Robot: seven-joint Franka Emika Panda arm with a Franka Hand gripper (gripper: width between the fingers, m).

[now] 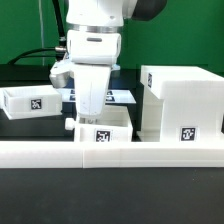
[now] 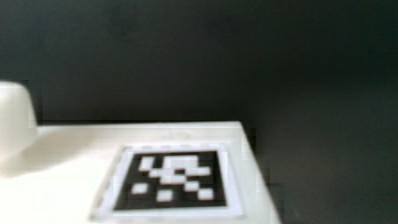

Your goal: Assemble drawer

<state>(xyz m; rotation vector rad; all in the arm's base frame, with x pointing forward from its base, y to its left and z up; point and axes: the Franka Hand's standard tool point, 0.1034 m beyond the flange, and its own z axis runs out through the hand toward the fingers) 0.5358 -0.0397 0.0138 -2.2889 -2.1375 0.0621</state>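
Note:
The large white open box shell (image 1: 185,100) stands at the exterior view's right, with a tag on its front. One small tray (image 1: 30,101) lies at the left. A second small tray (image 1: 103,131) lies in the middle, just behind the rail. My gripper (image 1: 92,114) hangs straight down over this middle tray, and its fingertips reach the tray's top edge. I cannot make out how the jaws stand. The wrist view shows only the tray's white face with its tag (image 2: 173,180) very close and blurred, and a rounded white part (image 2: 15,125) at the edge. That rounded part is most likely one of my fingers.
The long low white rail (image 1: 110,153) runs across the front of the black table. The marker board (image 1: 122,97) lies flat behind the arm. A green backdrop and black cables are at the back.

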